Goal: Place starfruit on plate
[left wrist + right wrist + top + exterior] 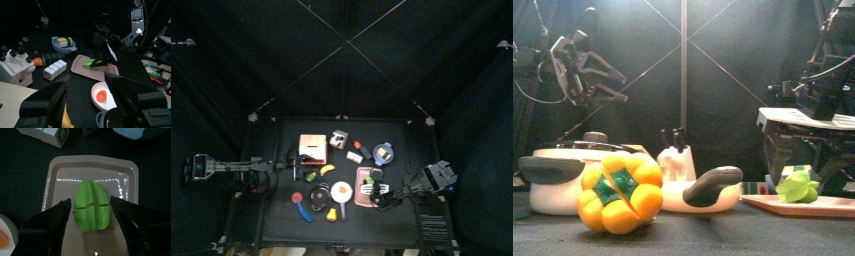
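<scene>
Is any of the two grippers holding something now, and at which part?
Right gripper straddles the green ridged starfruit by its long sides on the salmon-pink rectangular plate; actual contact cannot be told. Left gripper is open, empty.

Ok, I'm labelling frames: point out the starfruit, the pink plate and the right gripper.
starfruit (91,205), right wrist view, middle ridge.
pink plate (63,170), right wrist view, bare surface.
right gripper (91,210), right wrist view, between open jaws.

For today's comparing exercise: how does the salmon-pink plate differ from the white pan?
The salmon-pink plate is roughly rectangular with rounded corners; the white pan is round. The pink plate carries the green starfruit; the white pan holds an orange food piece. In the top view the pink one looks larger. Both lie flat on the table.
</scene>
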### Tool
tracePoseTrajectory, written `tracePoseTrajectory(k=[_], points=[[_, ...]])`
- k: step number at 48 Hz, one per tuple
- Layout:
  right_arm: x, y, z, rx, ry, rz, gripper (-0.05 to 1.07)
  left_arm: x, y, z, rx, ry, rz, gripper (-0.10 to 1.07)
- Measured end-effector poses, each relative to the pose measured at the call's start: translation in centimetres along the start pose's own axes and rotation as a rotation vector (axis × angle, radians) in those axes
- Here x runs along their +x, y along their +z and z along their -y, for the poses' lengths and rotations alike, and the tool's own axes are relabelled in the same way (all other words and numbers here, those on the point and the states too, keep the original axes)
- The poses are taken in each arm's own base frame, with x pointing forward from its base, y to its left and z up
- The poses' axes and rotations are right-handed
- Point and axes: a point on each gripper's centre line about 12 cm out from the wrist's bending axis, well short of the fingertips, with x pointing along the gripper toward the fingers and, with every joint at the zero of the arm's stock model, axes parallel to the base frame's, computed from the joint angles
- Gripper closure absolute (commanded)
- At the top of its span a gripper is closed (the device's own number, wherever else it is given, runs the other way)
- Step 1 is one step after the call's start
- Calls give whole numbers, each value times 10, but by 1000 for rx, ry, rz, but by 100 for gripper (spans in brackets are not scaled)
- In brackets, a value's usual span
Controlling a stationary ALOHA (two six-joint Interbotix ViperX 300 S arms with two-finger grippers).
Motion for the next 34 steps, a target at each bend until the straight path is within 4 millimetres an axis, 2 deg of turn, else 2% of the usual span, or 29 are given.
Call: tracePoseTrajectory(k=[16, 34], points=[[-6, 9, 1, 10, 14, 7, 8, 0, 0, 0, 0, 2, -1, 6], [-4, 13, 8, -1, 11, 16, 8, 0, -1, 0, 0, 1, -3, 6]])
